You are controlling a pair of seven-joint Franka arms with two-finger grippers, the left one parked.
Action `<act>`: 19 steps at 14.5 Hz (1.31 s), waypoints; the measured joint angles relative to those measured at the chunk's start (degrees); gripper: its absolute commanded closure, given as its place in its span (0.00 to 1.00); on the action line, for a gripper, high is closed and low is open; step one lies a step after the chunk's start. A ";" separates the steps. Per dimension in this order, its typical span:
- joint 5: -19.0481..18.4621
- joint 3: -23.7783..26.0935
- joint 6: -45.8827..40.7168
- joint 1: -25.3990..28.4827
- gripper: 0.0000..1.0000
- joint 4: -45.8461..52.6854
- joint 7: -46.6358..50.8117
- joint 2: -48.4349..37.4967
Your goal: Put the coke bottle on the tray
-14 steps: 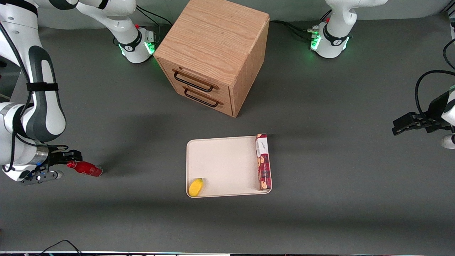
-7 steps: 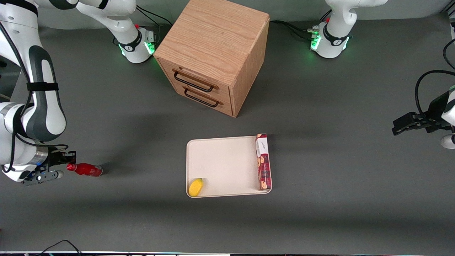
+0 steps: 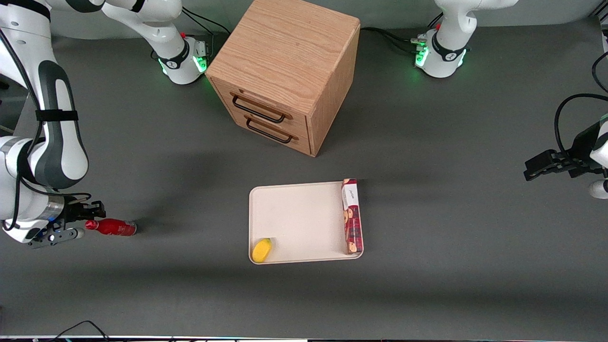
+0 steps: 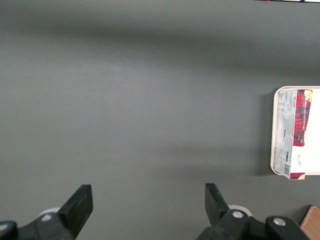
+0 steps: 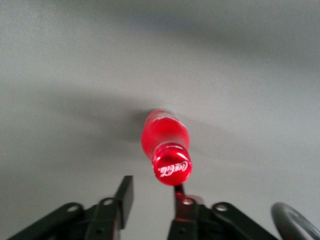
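Note:
The coke bottle (image 3: 113,227) stands upright on the grey table, toward the working arm's end, well away from the tray (image 3: 299,218). Its red cap (image 5: 171,168) points at my right gripper (image 3: 88,218). That gripper is well above the table and open. The cap sits just off the tip of one finger (image 5: 181,197), and the gap between the fingers (image 5: 152,196) holds nothing. The tray is cream-white and flat. A yellow fruit (image 3: 262,250) rests in its corner nearest the front camera.
A long red biscuit box (image 3: 352,216) lies along the tray's edge toward the parked arm; the left wrist view shows the box (image 4: 295,132) too. The wooden drawer cabinet (image 3: 285,71) stands farther from the front camera than the tray.
The bottle's cap end has swung a little nearer the front camera while its base stayed put. My gripper has stayed in place.

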 measured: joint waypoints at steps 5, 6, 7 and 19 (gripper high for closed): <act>0.00 0.27 -3.47 0.45 0.00 1.10 0.83 -4.09; 0.00 0.59 -6.09 0.55 0.00 1.38 2.18 -6.08; 0.00 1.30 -9.51 0.70 0.00 1.68 4.07 -8.56; 0.01 12.00 -28.32 1.44 0.00 -13.88 20.24 -47.12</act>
